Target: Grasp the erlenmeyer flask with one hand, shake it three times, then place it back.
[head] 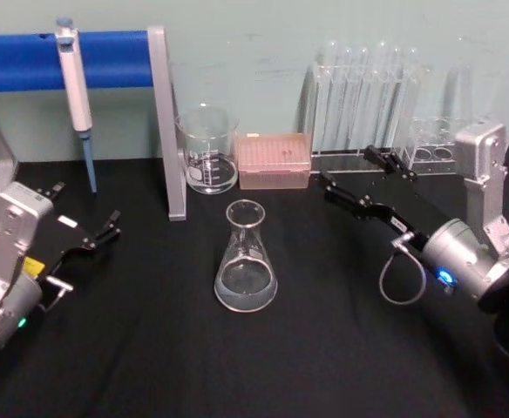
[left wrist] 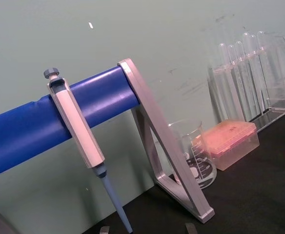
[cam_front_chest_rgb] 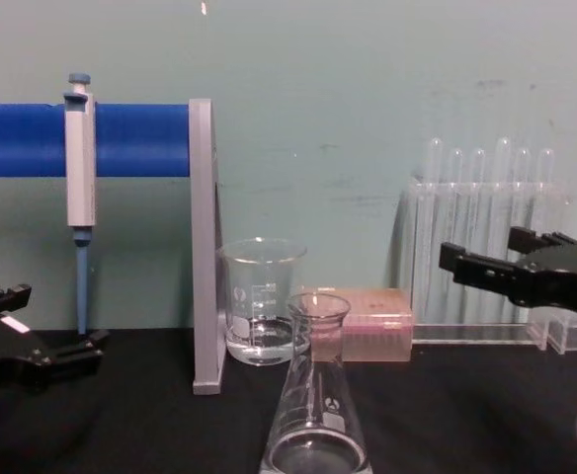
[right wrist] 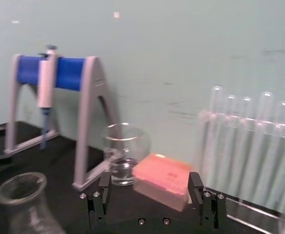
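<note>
Erlenmeyer flask (head: 247,261): upright on the black worktop (head: 324,348), centre front, free of any contact; a little clear liquid appears to sit in its base.

Right claw (head: 363,178): fingers spread wide, raised off the worktop to the flask's right and somewhat behind it, well apart; judged to be poised for an approach to the neck, grasp not yet begun.

Left claw (head: 87,237): open, low at the left edge, apparently parked.

Beaker (head: 208,148): behind the flask, beside the stand's grey upright (head: 167,122).

Pink tip box (head: 274,160): just right of the beaker.

Test tubes (head: 368,91): racked along the back wall, behind the right claw.

Pipette (head: 76,96): hung on the blue bar (head: 28,59), clear of the working space.
</note>
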Available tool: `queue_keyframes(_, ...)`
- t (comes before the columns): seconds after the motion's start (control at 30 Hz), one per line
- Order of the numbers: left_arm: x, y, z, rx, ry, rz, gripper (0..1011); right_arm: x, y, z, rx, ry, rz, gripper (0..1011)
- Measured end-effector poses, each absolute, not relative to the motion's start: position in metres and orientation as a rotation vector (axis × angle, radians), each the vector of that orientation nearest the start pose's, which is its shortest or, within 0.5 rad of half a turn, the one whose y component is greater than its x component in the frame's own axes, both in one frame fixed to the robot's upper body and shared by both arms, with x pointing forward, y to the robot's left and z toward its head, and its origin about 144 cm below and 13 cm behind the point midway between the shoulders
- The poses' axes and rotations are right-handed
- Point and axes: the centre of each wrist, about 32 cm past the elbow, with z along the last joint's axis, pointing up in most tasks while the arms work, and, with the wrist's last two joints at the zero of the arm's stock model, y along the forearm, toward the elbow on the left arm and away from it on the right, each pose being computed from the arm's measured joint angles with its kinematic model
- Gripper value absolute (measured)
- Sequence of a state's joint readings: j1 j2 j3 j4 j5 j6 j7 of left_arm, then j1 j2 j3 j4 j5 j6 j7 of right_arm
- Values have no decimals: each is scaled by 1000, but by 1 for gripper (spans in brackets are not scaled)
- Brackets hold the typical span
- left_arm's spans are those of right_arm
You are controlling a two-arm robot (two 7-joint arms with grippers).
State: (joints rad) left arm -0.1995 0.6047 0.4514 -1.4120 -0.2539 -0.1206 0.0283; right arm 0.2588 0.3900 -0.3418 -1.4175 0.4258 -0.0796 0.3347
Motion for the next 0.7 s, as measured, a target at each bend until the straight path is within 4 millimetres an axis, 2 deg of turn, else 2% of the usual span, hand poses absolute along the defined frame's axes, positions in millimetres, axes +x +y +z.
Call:
queue_keyframes(0.4,489,310,1140,304,-285,1248,1001,529,-233,1142,10,-19,-1129,1000)
queue_keyframes(0.7,489,310,1140,304,-285,1248,1001,532,-227,1126,-42,2,-1147,1000)
